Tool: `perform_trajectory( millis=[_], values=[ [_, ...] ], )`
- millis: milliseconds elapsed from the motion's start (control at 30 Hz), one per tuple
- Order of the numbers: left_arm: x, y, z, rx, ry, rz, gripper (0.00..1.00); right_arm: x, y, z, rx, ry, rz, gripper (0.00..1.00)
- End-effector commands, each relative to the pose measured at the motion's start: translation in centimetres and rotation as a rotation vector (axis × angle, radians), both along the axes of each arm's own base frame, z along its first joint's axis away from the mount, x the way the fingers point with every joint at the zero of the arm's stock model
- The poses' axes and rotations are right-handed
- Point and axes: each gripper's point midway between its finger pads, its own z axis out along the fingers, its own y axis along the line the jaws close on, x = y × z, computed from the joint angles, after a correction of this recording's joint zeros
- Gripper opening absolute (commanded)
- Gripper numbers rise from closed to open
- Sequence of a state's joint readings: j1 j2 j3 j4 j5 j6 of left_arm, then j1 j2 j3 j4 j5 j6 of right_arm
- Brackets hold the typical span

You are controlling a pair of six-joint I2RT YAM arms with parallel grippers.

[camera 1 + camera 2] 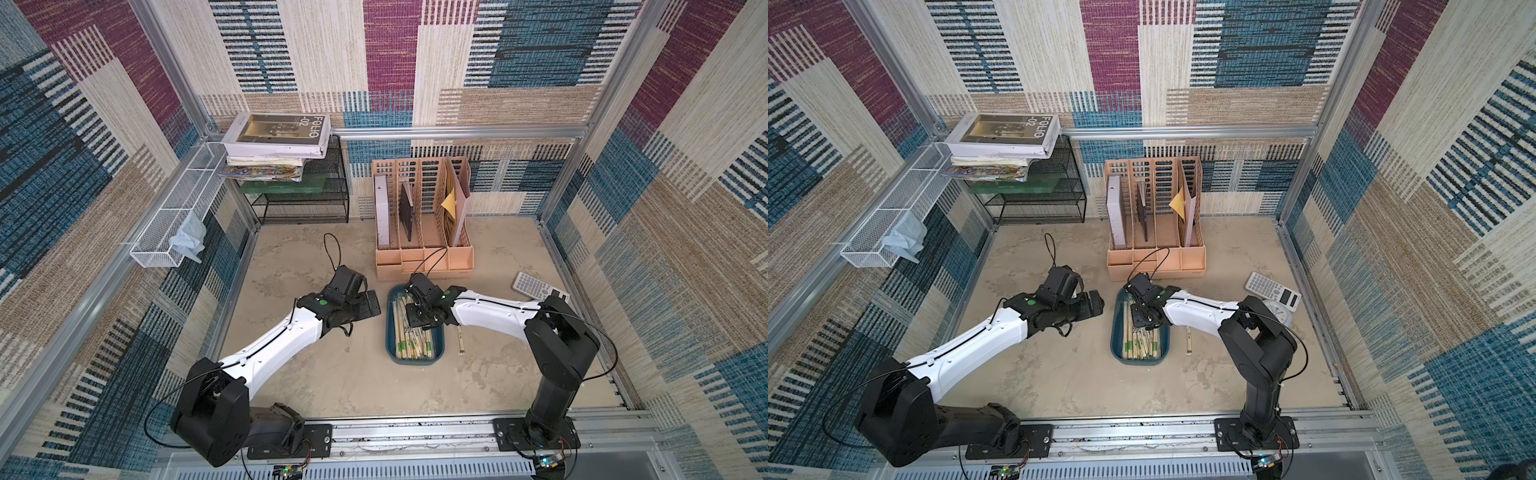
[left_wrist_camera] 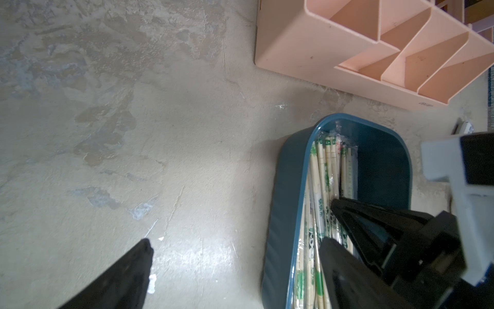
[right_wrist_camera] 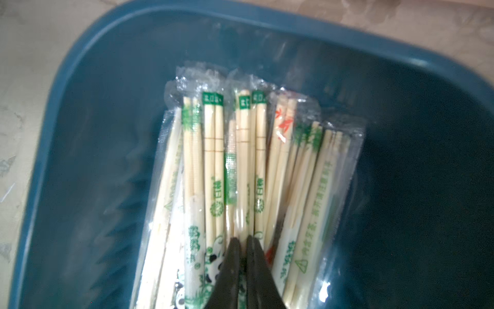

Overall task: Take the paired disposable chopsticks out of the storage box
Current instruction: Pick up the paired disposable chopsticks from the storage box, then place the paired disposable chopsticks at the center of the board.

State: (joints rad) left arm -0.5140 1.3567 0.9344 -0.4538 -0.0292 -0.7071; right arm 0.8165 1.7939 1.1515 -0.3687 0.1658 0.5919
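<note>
The storage box is a dark teal tray in the middle of the table, seen in both top views, with its rim to the left. Several paired disposable chopsticks in clear wrappers lie lengthwise in it. My right gripper reaches down into the box, its jaws pinched on one wrapped pair near the middle of the pile. In a top view the right gripper covers the box's far half. My left gripper hovers open just left of the box. Its fingers stop just short of the box rim. One wrapped pair lies on the table right of the box.
A peach file organizer stands just behind the box. A calculator and a clock lie at the right. A black mesh rack with books is at the back left, and a white wire basket hangs on the left wall.
</note>
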Motion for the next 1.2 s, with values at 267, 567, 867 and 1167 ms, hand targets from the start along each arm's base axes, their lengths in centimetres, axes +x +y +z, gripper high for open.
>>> perform_trajectory(
  millis=[267,567,867,1167],
  values=[
    [0.4,-0.4,0.4,-0.021,-0.008,-0.001,0.99,0.4,0.5,3.3,0.075,-0.065,-0.006,0.05],
    [0.6,-1.0,0.9,-0.05,-0.013,-0.012,0.99,1.4,1.4,6.7,0.145,-0.127,-0.01,0.01],
    [0.6,-3.0,2.4,-0.166,-0.013,-0.039,0.99,2.0,0.6,10.7,0.216,-0.19,-0.037,0.01],
    [-0.1,-5.9,3.4,-0.249,-0.011,-0.081,0.99,1.3,-4.5,11.9,0.2,-0.225,-0.124,0.02]
  ],
)
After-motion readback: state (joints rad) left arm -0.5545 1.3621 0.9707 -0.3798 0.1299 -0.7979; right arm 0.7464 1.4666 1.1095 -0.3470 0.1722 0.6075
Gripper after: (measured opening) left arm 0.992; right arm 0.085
